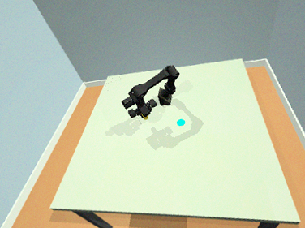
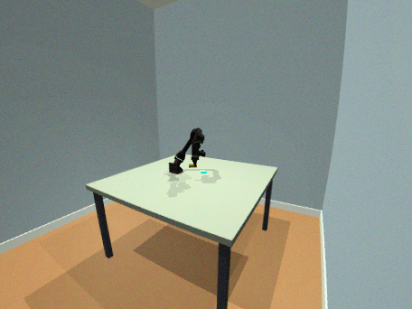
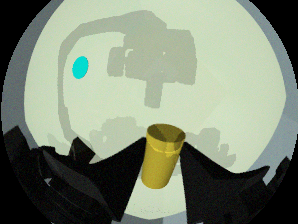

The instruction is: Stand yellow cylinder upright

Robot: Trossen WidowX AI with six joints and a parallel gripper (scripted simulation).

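Note:
The yellow tall cylinder (image 3: 161, 156) lies between my gripper's fingers (image 3: 160, 176) in the wrist view, its open end pointing toward the camera. My gripper (image 1: 144, 115) is shut on the cylinder in the air above the table; only a small yellow bit (image 1: 146, 117) shows under the fingers in the top view. In the exterior view the cylinder (image 2: 192, 165) shows as a small yellow spot below the gripper (image 2: 193, 162). The cyan circle (image 1: 180, 122) is on the table to the right of the gripper, and it also shows in the wrist view (image 3: 80, 67) at the upper left and in the exterior view (image 2: 203, 172).
The arm's base (image 1: 164, 95) stands on the pale green table behind the gripper. The table's edges are far from the gripper on all sides. An orange floor and grey walls surround the table.

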